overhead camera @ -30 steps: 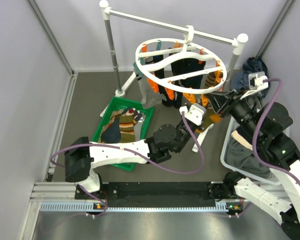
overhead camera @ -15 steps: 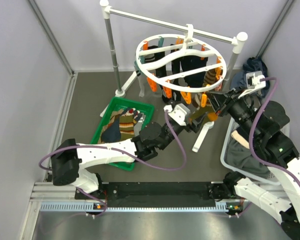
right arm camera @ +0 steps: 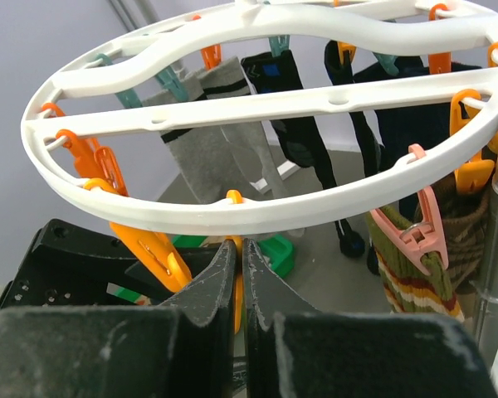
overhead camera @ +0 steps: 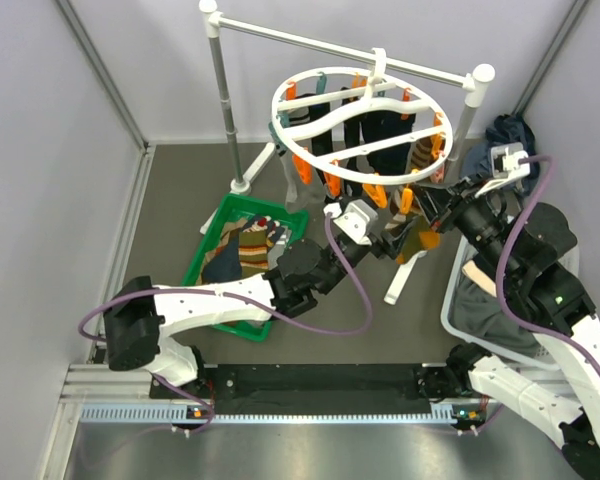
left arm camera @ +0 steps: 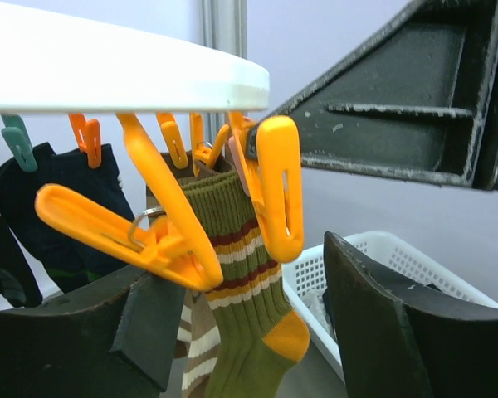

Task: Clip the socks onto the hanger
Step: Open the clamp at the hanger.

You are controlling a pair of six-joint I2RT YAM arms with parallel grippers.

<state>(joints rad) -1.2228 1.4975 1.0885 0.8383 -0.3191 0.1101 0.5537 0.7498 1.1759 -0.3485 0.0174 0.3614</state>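
- Right gripper (right arm camera: pixel 239 265): jaws clamped on an orange clip (right arm camera: pixel 234 197) that hangs from the near rim of the hanger (right arm camera: pixel 191 217). Only a thin orange strip shows between them.
- Left gripper (left arm camera: pixel 249 286): jaws wide apart just under the rim, one on each side of a hanging striped sock (left arm camera: pixel 232 224). I cannot tell whether either jaw touches it.
- The striped sock is ribbed knit, olive with red-brown and cream bands and a mustard heel. In the right wrist view a pink clip (right arm camera: pixel 419 217) grips its cuff.
- A second orange clip (left arm camera: pixel 124 232) juts out tilted above the left-hand jaw.
- Room is tight. Both grippers sit close together under the front-right rim, and the right arm's dark body fills the upper right of the left wrist view, near the clips.
- A white lattice basket (left arm camera: pixel 382 257) stands just behind the striped sock, at the bench's right edge.
- The hanger is a white plastic ring with wavy crossbars. Its hook is over the top bar of a rail stand (overhead camera: pixel 220 90).
- A grey sock (right arm camera: pixel 220 141) and dark socks (right arm camera: pixel 398 116) hang from its far side.
- The bench (overhead camera: pixel 170 210) is dark grey, with walls at the left and back. A green tray (overhead camera: pixel 202 250) of patterned socks (overhead camera: pixel 250 250) lies beside the left arm.
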